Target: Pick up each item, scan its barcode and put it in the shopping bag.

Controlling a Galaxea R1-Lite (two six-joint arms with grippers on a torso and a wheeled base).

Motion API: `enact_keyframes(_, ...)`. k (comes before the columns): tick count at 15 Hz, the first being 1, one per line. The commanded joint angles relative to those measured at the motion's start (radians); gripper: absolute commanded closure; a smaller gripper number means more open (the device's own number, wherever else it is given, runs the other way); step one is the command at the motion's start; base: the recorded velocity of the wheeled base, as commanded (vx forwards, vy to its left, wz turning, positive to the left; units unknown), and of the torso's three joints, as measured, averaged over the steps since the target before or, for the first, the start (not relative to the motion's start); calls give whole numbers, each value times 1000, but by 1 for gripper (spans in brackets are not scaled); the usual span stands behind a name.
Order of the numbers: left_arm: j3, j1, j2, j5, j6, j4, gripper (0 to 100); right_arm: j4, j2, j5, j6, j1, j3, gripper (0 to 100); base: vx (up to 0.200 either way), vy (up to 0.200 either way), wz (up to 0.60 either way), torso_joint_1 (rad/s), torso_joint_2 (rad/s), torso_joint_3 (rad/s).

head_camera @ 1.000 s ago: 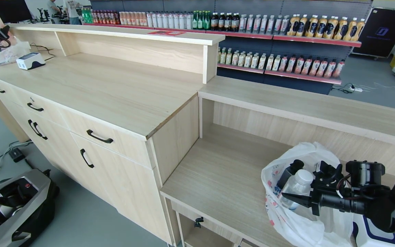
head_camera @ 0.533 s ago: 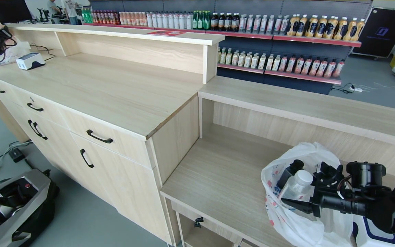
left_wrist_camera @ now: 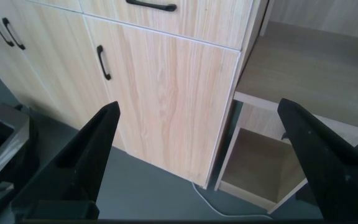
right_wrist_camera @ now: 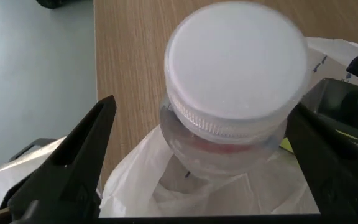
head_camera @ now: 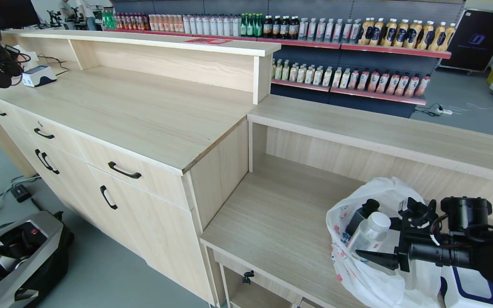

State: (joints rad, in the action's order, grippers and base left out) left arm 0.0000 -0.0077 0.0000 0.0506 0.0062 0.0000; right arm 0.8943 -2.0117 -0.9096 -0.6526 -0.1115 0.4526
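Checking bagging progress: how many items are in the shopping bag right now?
2 visible: a clear white-capped bottle at the mouth of the shopping bag, and a dark item beside it. More may be hidden deeper in the bag.

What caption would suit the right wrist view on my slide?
Open right gripper straddling a white-capped bottle that sits in the white shopping bag on the wooden counter.

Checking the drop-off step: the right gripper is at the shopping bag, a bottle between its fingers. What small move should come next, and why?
Probably draw the right gripper straight back out of the shopping bag. Its fingers stand open on either side of the white-capped bottle, which already sits inside the bag, so the placing looks done.
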Motion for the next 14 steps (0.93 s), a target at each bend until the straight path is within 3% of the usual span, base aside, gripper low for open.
enact_keyframes(1,0,2,0,0,0,0,0,-229,323,3,8,1,9,0,0,0,0,0,0,0)
enact_keyframes(4,0,0,0,0,0,0,0,-413,639,5,76,-31,18,0,0,0,0,0,0,0)
enact_keyframes(5,0,2,2,0,0,0,0,-413,714,32,116,-31,18,0,0,0,0,0,0,0)
enact_keyframes(7,0,0,0,0,0,0,0,-417,823,184,142,-27,46,0,0,0,0,0,0,0)
enact_keyframes(9,0,0,2,0,0,0,0,-433,846,218,205,-13,126,0,0,0,-600,-2,2,-2)
enact_keyframes(11,0,0,2,0,0,0,0,-560,863,365,237,-8,298,0,0,0,-600,-2,-2,7)
enact_keyframes(14,0,0,0,0,1,0,0,-871,890,538,321,-31,477,0,0,0,-600,4,9,2)
